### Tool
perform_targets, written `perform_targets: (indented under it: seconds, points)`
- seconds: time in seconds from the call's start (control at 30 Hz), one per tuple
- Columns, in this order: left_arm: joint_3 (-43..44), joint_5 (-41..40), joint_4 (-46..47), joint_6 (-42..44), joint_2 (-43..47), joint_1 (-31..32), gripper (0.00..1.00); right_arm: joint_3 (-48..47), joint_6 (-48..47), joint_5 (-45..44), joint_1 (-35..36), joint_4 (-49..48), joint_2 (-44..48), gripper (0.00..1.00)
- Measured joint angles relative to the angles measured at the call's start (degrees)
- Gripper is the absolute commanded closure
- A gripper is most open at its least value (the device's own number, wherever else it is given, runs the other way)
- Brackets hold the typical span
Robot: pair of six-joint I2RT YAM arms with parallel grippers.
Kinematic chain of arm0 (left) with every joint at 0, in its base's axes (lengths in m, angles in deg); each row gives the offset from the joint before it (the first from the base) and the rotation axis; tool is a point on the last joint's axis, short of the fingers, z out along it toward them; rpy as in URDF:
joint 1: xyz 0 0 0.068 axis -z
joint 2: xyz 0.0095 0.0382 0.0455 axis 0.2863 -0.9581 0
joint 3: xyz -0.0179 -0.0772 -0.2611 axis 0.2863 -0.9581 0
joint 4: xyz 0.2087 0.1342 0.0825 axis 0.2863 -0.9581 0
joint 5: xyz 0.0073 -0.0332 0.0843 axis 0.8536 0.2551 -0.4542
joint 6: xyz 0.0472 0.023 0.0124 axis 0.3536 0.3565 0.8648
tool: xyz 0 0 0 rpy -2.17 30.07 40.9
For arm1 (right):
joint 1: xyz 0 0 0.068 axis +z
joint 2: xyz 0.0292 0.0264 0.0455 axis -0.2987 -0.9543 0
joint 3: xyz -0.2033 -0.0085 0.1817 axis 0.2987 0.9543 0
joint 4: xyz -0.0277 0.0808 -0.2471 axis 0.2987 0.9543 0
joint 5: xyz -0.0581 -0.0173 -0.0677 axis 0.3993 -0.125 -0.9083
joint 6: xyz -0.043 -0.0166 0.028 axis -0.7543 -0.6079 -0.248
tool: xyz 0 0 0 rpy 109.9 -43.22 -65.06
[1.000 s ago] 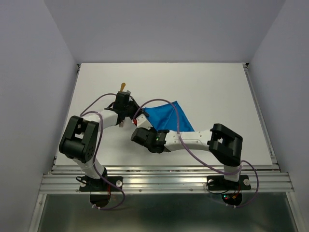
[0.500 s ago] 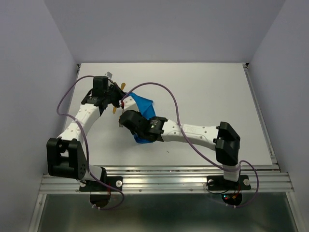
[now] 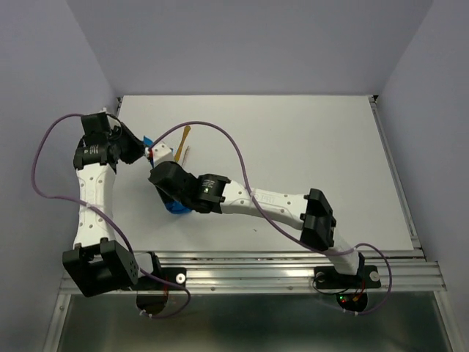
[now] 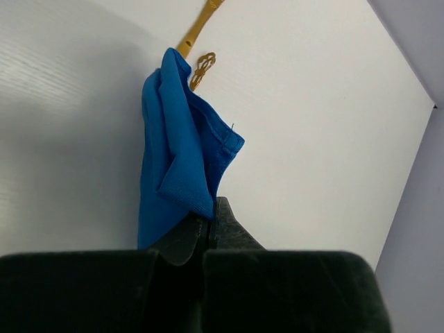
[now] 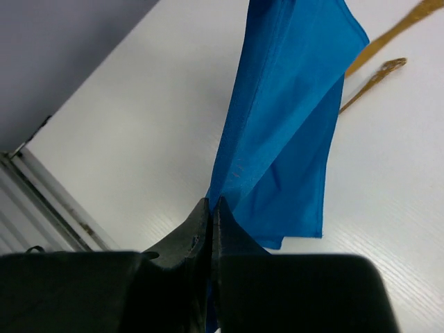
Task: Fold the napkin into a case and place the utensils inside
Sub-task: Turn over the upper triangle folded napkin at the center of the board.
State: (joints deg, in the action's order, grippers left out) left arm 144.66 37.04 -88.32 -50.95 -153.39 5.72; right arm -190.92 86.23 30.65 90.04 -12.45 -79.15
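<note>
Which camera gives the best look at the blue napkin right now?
The right wrist view: the napkin stretches out large, folds and edges clear. The left wrist view shows it bunched and narrower. From the top, only small blue scraps show around the right arm.

Napkin (image 4: pixel 173 152) between left end effector (image 4: pixel 208 220) and right end effector (image 5: pixel 214 205), at left of table (image 3: pixel 308 147); utensils (image 4: pixel 202 66) just beside.

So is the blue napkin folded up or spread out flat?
Folded. The napkin shows doubled layers in a narrow strip. It is pinched by the shut left gripper and the shut right gripper, not spread flat.
</note>
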Motion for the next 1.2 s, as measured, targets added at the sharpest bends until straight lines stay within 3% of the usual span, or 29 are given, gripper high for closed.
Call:
perform_targets:
  seconds: [0.13, 0.23, 0.47, 0.57, 0.9, 1.07, 1.2]
  points:
    - [7.02, -2.73, -8.66, 3.37, 1.09, -1.99, 1.00, -3.17, -0.61, 0.98, 1.64, -1.33, -1.57, 0.99]
    - [9.81, -3.43, -9.88, 4.48, 2.19, -1.11, 1.00, -0.90, -0.52, 0.61, 1.79, -4.39, 0.35, 0.99]
    - [9.70, -5.07, -9.84, 3.28, 2.14, 7.21, 1.00, 21.03, 3.52, -0.28, -0.33, -12.09, 14.88, 0.99]
    - [9.33, -6.64, -7.19, 1.55, -0.50, 15.15, 1.00, 32.94, 7.21, 0.63, -3.72, -15.17, 21.97, 0.99]
    - [7.80, -10.78, 2.73, -5.25, -17.14, 30.73, 1.00, 57.37, 14.45, 1.73, -12.31, -21.59, 32.72, 0.99]
    - [7.65, -10.71, 6.10, -5.97, -20.09, 34.21, 1.00, 59.89, 14.60, 0.24, -12.35, -19.17, 35.17, 0.99]
    - [7.85, -10.75, 7.32, -5.14, -19.54, 33.79, 1.00, 56.59, 13.38, -0.17, -12.26, -16.79, 34.95, 0.99]
